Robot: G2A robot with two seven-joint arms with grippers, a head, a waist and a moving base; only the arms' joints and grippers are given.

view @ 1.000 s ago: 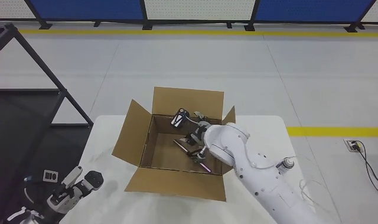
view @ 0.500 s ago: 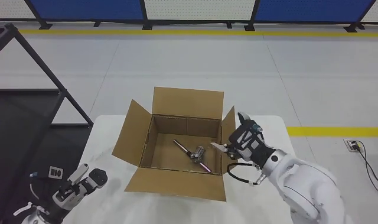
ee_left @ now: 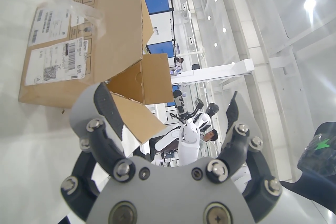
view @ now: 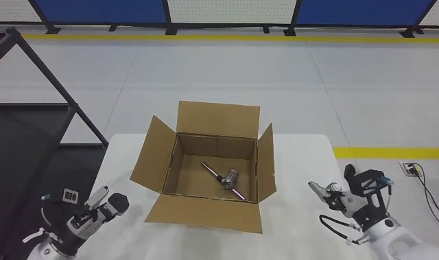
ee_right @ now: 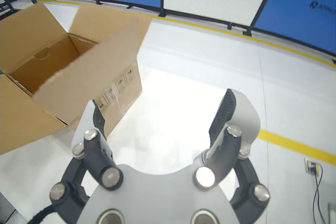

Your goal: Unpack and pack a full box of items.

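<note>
One rod-shaped item (view: 223, 177) lies in the box (view: 206, 215); left hand (ee_left: 168, 93) and right hand (ee_right: 160, 99) gape empty.

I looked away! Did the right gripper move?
Yes. The right gripper has come out of the box and backed away from it over the table.

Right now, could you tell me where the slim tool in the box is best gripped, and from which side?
Probably the bare shaft of the slim tool, away from its bulky grey middle. Come straight down from above, closing across the shaft: it lies flat and diagonal on the floor of the box, whose walls block the sides.
</note>
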